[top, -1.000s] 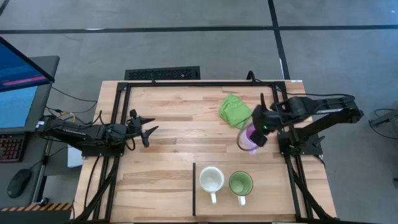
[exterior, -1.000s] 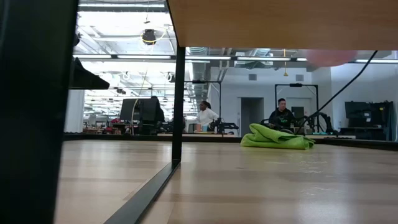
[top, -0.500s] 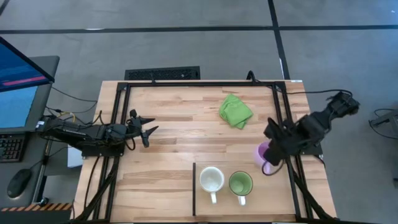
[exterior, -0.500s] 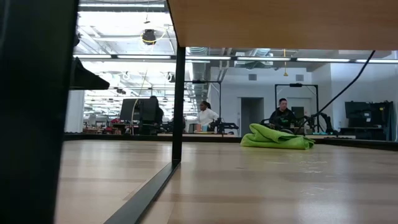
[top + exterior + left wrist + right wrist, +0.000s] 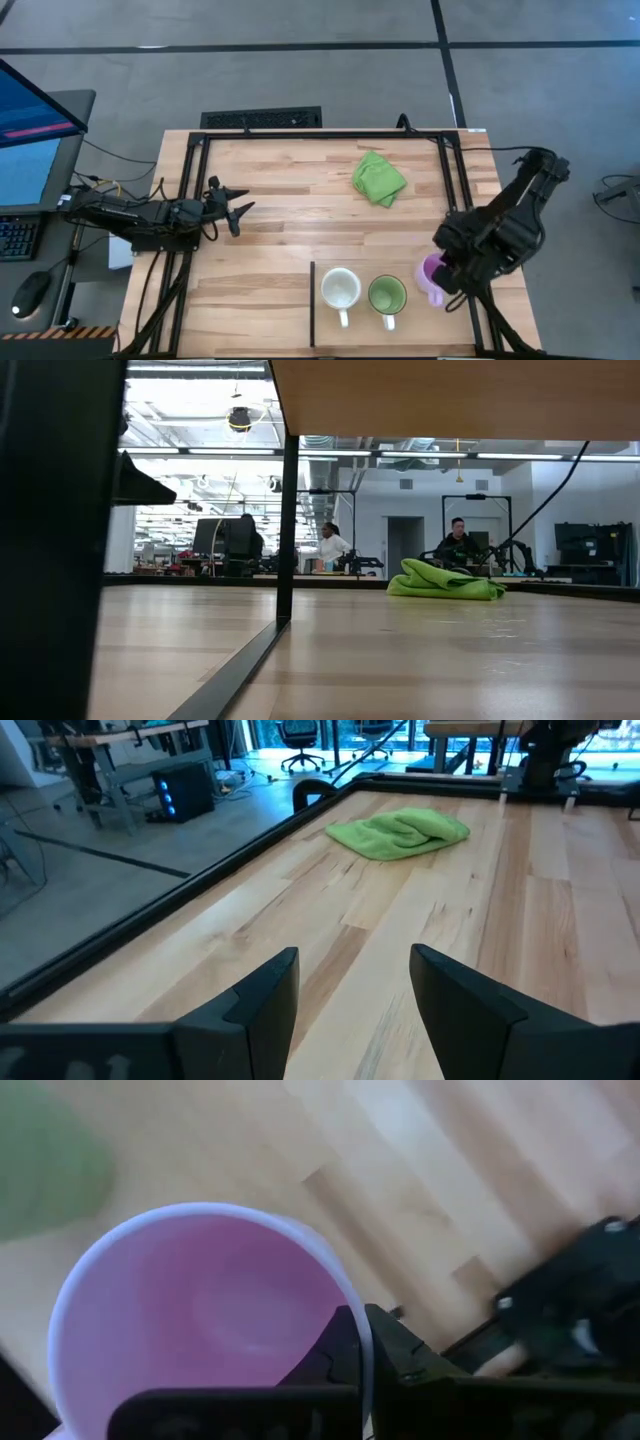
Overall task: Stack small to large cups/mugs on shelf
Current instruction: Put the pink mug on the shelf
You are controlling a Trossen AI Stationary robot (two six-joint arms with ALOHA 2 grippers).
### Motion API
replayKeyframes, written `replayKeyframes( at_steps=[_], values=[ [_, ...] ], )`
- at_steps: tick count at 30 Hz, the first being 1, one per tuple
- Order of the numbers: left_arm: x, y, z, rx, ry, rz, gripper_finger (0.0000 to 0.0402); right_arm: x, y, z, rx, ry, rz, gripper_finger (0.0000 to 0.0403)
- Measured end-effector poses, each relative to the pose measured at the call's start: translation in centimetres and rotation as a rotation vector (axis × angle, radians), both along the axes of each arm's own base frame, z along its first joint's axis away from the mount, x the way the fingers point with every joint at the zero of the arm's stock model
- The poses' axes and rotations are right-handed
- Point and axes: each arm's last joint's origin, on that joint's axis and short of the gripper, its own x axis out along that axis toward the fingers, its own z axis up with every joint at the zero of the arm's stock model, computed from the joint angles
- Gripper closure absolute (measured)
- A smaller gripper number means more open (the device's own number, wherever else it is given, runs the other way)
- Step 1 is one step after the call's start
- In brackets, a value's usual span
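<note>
Since a second ago the purple mug (image 5: 432, 274), pinched by its rim in the closed right gripper (image 5: 447, 277), has been carried from near the green cloth (image 5: 378, 178) to just beside the green mug (image 5: 387, 295) and white mug (image 5: 340, 289) on the shelf (image 5: 400, 318), leaving only its release, while the left gripper (image 5: 236, 211) waits partly open and empty at the table's left.

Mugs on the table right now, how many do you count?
3. The white mug and green mug stand side by side on the shelf; the purple mug, right of the green one, is pinched by the right gripper.
</note>
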Motion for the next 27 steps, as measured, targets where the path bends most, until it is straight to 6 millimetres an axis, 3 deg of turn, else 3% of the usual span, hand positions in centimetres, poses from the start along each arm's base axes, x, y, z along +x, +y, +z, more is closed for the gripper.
replayKeyframes(
  at_steps=[6, 18, 27],
  values=[
    [0.0, 0.0, 0.0, -0.038, -0.021, 0.008, 0.0216, 0.1, 1.9, 0.1, 0.045, -0.019, 0.013, 0.0392],
    [0.0, 0.0, 0.0, -0.054, -0.028, 0.006, 0.0216, 2.5, 5.7, 0.6, -0.031, 0.048, 0.081, 0.0393],
    [0.0, 0.0, 0.0, -0.053, -0.026, 0.006, 0.0216, 3.1, 6.3, 0.2, -0.052, 0.051, 0.059, 0.0393]
  ],
)
